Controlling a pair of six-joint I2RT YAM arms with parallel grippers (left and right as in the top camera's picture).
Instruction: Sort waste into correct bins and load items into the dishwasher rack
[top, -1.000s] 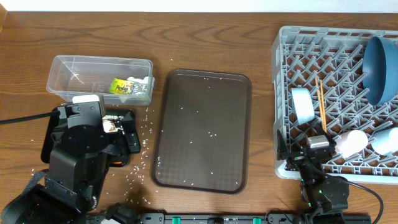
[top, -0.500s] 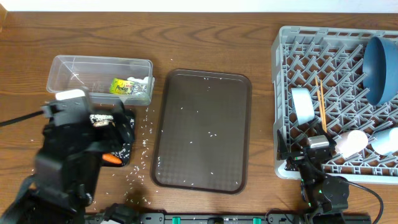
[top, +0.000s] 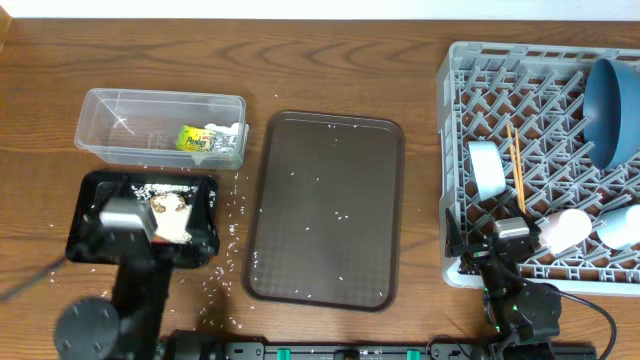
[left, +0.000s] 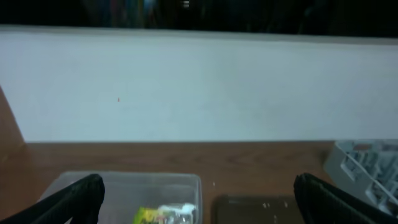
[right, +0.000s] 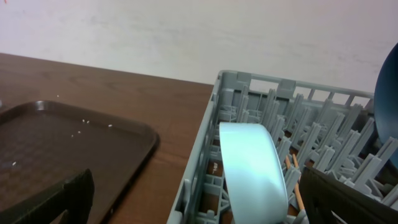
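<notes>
Well, both my jaws stand wide, holding nothing. My left gripper (left: 199, 198) hovers above the black tray (top: 85, 245) (scrap (top: 166, 206) inside); the wrapper (top: 203, 139) lies just beyond, in the clear tub (top: 108, 104), stretched left to right. My right gripper (right: 198, 191) faces the light-blue cup (right: 252, 163) in the rack (top: 455, 120).

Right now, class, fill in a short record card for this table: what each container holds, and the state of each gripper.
clear tub: crumpled wrapper inside
black tray: brown food scrap, white crumbs
brown serving tray: scattered crumbs only
dishwasher rack: blue dish, light-blue cup on its side, chopsticks
left gripper: open, empty
right gripper: open, empty
</notes>
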